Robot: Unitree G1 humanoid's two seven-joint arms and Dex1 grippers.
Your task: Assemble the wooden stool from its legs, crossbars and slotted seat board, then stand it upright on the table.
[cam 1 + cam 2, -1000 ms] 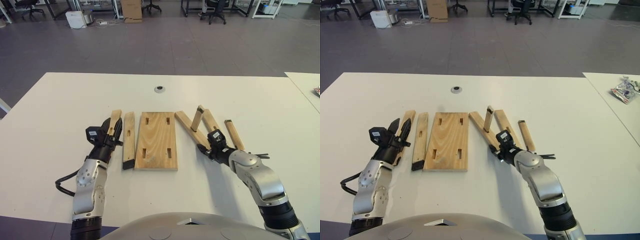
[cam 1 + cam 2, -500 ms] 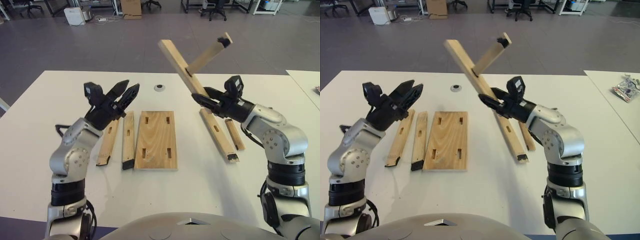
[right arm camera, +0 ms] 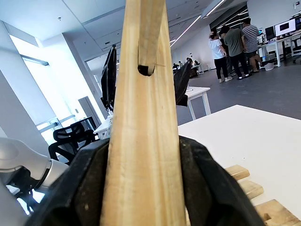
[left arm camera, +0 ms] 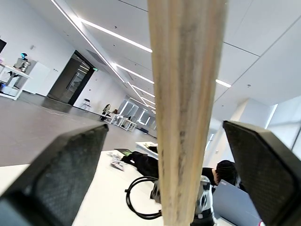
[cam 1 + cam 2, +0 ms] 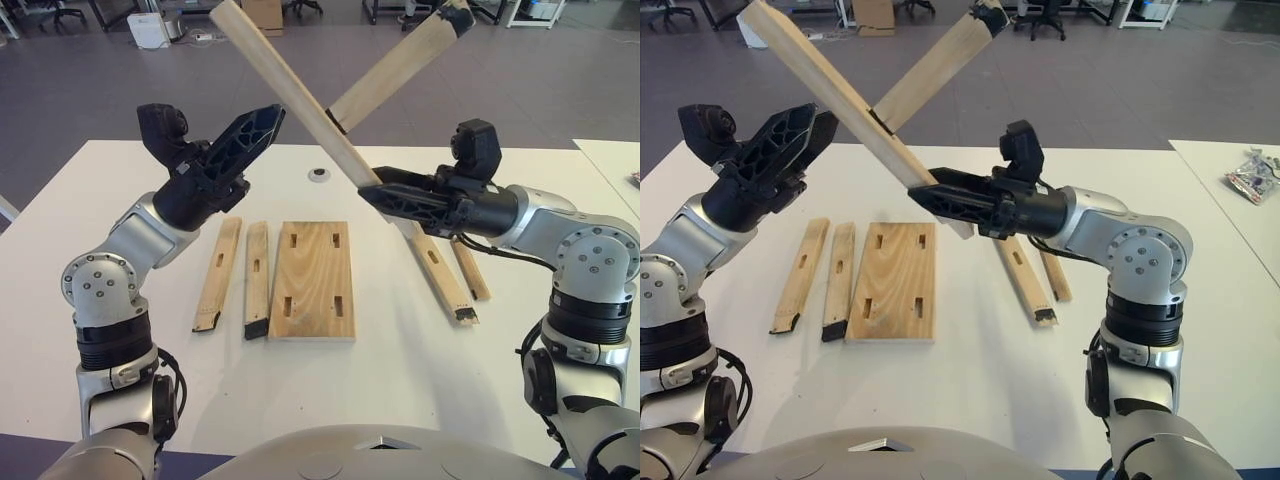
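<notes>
Leg (image 5: 295, 95) (crossbar (image 5: 400, 60) slotted in) gripped by right hand (image 5: 372, 196), high above table (image 5: 400, 370).

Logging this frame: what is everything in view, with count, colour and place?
held leg: one, pale wood, aloft over the table
crossbar: one, pale wood, dark end, set in the held leg's slot
seat board: one, pale wood, flat, mid-table
left legs: two, pale wood, flat, left of the seat board
right leg: one, pale wood, flat, right of the seat board
short crossbar: one, pale wood, beside the right leg
grommet: one, grey, beyond the seat board
table: one, white
left gripper: black, open, beside the held leg
right gripper: black, shut on the held leg
</notes>
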